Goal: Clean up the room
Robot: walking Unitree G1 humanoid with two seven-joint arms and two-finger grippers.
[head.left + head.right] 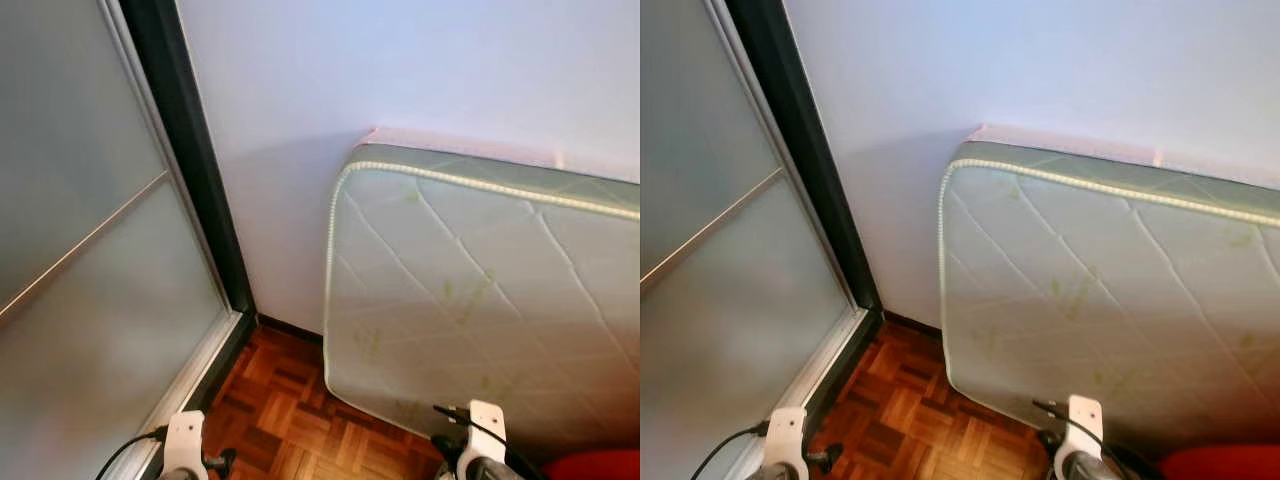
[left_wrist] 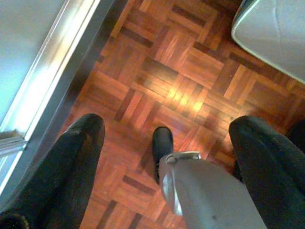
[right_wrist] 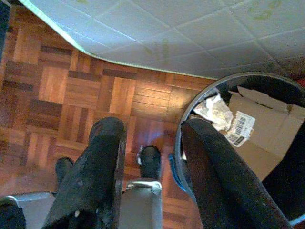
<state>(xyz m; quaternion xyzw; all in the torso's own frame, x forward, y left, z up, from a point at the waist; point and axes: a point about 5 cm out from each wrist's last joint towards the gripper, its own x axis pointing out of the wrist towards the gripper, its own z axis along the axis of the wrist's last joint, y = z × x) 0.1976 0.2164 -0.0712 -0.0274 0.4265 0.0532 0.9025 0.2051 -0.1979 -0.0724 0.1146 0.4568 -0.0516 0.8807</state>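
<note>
A round dark bin (image 3: 177,143) stands on the parquet, holding cardboard with a barcode label (image 3: 267,129) and crumpled paper (image 3: 214,109). My right gripper (image 3: 151,126) hangs open above the floor. One of its fingers (image 3: 214,176) overlaps the bin's rim, and bare floor shows between the two. The left gripper (image 2: 169,125) is open too, over bare parquet with nothing between its fingers. Both wrists, left (image 1: 185,440) and right (image 1: 485,435), sit low in the eye views.
A quilted mattress (image 1: 480,290) leans on the white wall (image 1: 400,70) ahead and to the right. A frosted sliding door (image 1: 90,280) with a dark frame (image 1: 200,170) fills the left. Something red (image 1: 600,465) lies at the bottom right. My feet (image 2: 162,143) stand on the parquet (image 1: 280,400).
</note>
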